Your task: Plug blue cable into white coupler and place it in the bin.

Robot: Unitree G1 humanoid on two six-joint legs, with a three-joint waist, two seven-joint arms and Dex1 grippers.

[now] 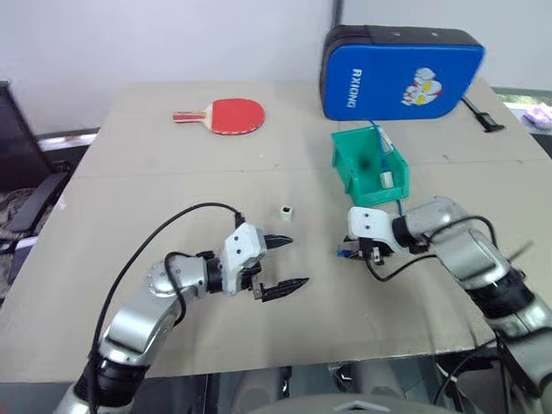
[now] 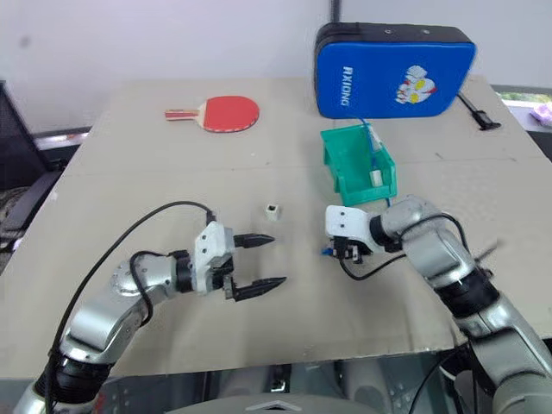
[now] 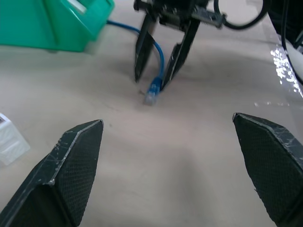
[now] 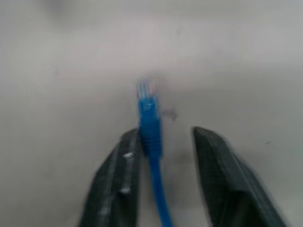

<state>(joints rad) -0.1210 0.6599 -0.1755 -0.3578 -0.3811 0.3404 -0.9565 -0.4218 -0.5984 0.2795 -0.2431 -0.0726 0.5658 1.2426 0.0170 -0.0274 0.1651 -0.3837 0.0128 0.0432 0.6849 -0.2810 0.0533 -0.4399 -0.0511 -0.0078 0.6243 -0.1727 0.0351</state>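
Blue cable (image 4: 150, 124), plug end on table (image 1: 172, 181) between part-open right claw (image 3: 159, 79) fingers, unclamped, tail in bin (image 1: 355, 168) at 1 o'clock; white coupler (image 1: 285, 210) 10 o'clock of plug, beside wide-open, empty left claw (image 1: 286, 264); advised: pinch behind plug.

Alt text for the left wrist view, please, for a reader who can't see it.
The right gripper points down at the table with its jaws apart around the plug end of the blue cable, which trails back to the green bin. The left gripper's open jaws frame the foreground, with the white coupler beside one jaw.
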